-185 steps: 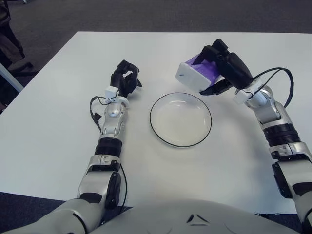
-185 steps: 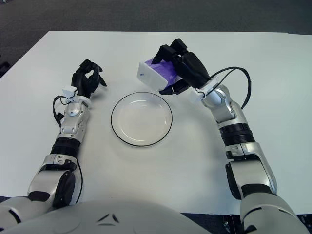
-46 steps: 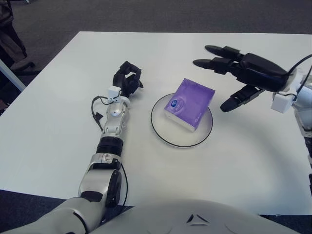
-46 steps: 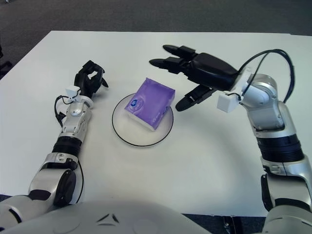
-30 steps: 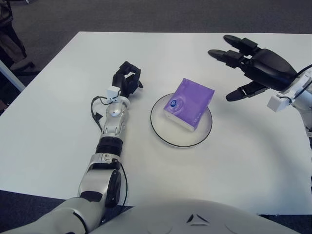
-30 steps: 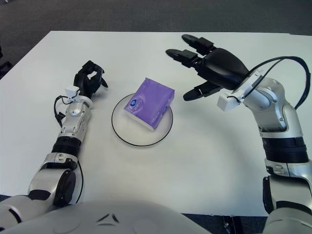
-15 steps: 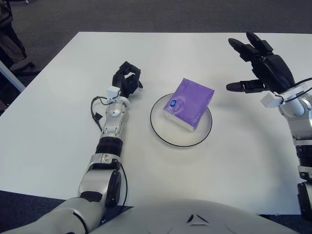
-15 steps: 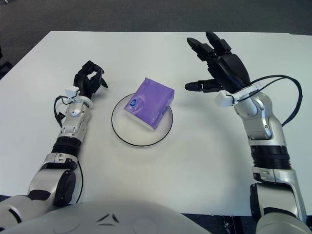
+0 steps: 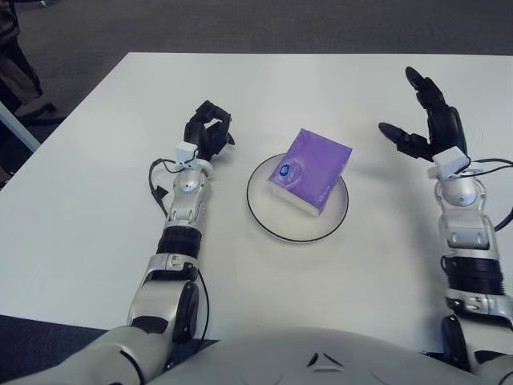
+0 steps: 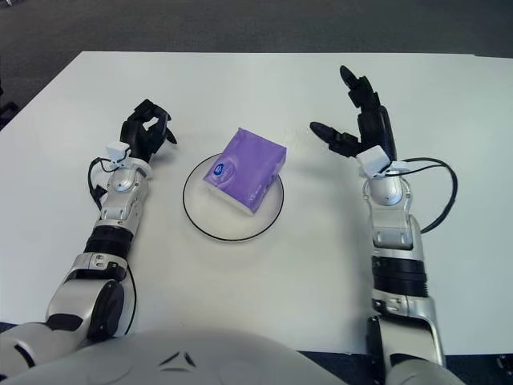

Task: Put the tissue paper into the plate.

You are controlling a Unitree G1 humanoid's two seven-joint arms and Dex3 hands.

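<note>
A purple tissue pack lies in the white plate with a dark rim at the middle of the white table; its upper right corner reaches the plate's rim. My right hand is to the right of the plate, apart from it, with its fingers spread and holding nothing. My left hand rests on the table to the left of the plate with its fingers curled, holding nothing.
The white table ends near the top of the view, with dark carpet beyond. Part of a chair or dark object stands off the table's far left corner.
My right hand has let go of the tissue pack, now in the plate, and has drawn back to the right and down toward the table. The left arm has not moved.
</note>
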